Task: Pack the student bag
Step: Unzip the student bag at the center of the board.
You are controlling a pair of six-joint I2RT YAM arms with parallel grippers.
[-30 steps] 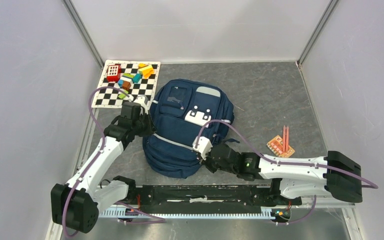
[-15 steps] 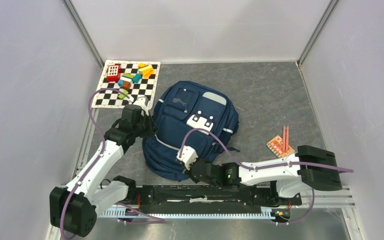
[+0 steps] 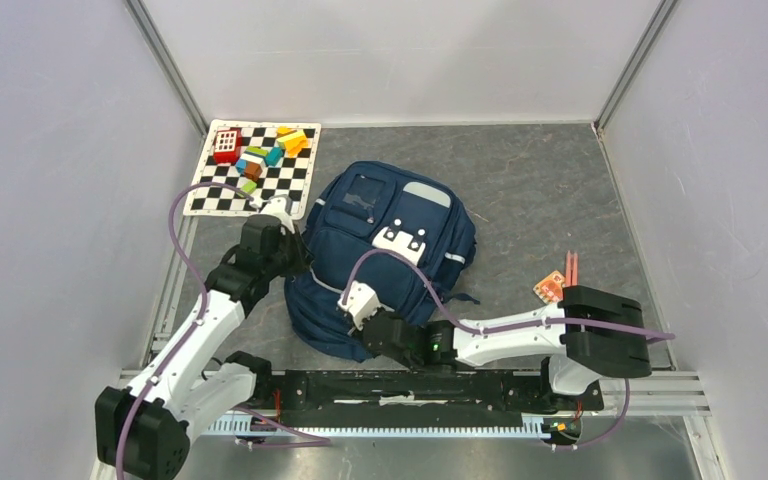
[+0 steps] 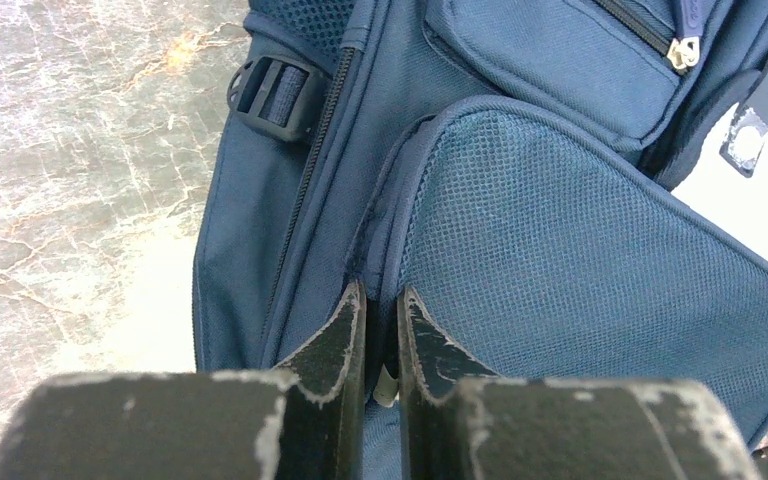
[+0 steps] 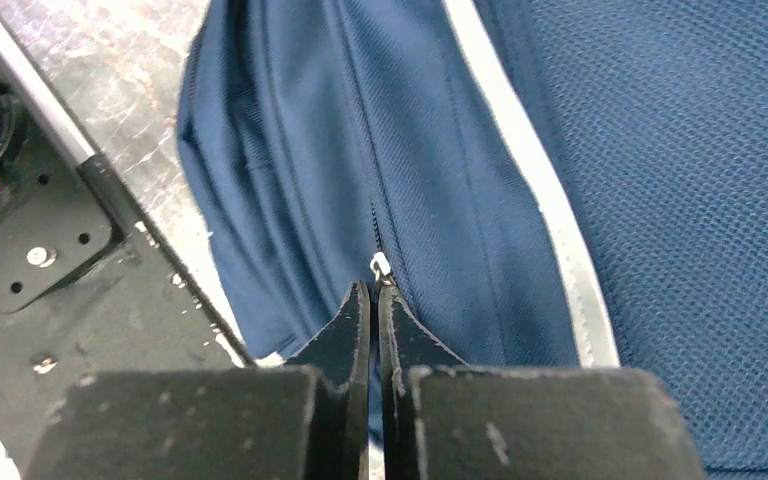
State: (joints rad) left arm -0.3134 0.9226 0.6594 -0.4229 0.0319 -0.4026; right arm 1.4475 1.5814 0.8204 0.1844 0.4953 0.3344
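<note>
Bright, diffuse light fills the top view, with faint soft shadows beside the student bag (image 3: 380, 260). In both wrist views the fingers (image 4: 335, 345) at the bottom look blurred. The desk (image 4: 80, 150) glares pale at the left of the left wrist view.

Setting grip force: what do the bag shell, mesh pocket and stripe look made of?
The student bag shell: matte navy woven fabric, likely polyester; diagonal weave shows. Mesh pocket: navy knit mesh, fine holes visible. Stripe: smooth grey tape, light sheen, possibly reflective.

The student bag (image 3: 360, 240) lies mid-frame; the left gripper (image 3: 298, 262) meets its left edge, the right gripper (image 3: 367, 337) its lower edge.
</note>
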